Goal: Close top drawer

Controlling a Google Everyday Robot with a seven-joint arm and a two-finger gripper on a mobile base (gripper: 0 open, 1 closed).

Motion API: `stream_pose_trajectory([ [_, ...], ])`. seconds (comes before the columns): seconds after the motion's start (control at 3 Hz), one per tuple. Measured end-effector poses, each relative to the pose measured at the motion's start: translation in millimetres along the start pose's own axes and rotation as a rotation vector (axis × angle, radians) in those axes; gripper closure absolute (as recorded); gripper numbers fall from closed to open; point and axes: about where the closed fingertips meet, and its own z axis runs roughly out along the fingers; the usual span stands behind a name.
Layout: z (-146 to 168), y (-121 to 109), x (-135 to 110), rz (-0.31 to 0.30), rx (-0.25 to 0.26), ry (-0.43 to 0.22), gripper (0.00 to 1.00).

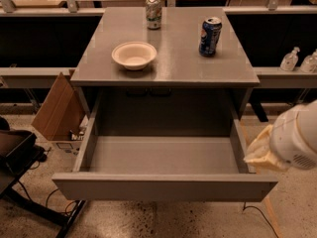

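Observation:
The top drawer [163,186] of the grey cabinet is pulled far out toward me. It is wide, shallow and empty, with a plain flat front. My arm [292,140] shows at the right edge as a white and cream shape, level with the drawer's right side wall and just outside it. The gripper is at that end of the arm, and its tips are in view.
On the cabinet top [173,58] stand a white bowl [133,54], a green-and-white can [153,12] and a blue can [210,35]. A cardboard box [58,109] leans at the left. A dark stand [15,157] sits at far left. Bottles [297,59] stand on the right shelf.

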Motion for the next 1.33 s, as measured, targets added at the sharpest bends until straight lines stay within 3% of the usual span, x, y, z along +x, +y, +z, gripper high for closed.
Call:
stream_pose_trajectory([
  [0.33,71,33,30,0.036,-0.032,0.008,0.95],
  [0.67,129,77,69,0.056,-0.099,0.028,1.00],
  [1.0,172,101,92,0.078,-0.129,0.019,1.00],
  [1.33,202,95,103,0.084,-0.115,0.004,1.00],
])
